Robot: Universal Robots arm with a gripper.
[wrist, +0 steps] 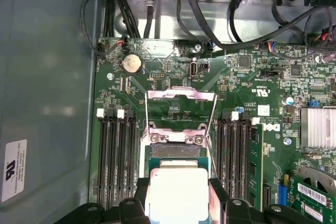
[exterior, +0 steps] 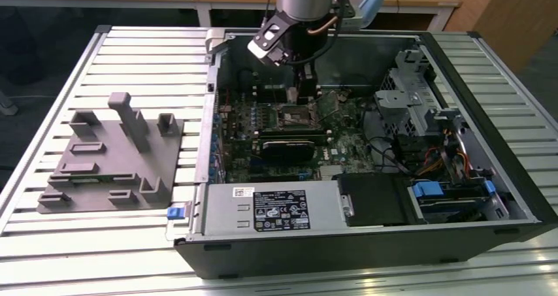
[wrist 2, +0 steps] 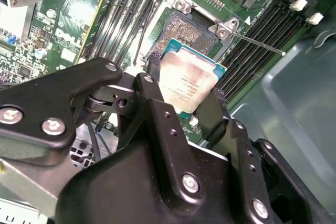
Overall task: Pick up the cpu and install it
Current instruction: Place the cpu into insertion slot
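Observation:
The cpu [wrist 2: 190, 78], a small square chip with a pale silver top, is held by two opposite edges between my black fingers [wrist 2: 212, 113]. My gripper [wrist 2: 185, 87] is shut on it. In the first wrist view the cpu [wrist: 176, 191] hangs close above the near side of the open socket [wrist: 174, 151], whose metal load plate [wrist: 181, 97] is flipped up. Whether the chip touches the socket I cannot tell. In the exterior view my gripper [exterior: 302, 92] reaches down into the open computer case, just above the socket [exterior: 293, 117] on the green motherboard.
Memory slots [wrist: 113, 156] flank the socket on both sides, and a thin lever [wrist 2: 257, 43] sticks out beside it. A black plug-in card [exterior: 292, 147] lies just in front of the socket. A grey plastic tray [exterior: 114, 159] sits outside the case at the exterior view's left.

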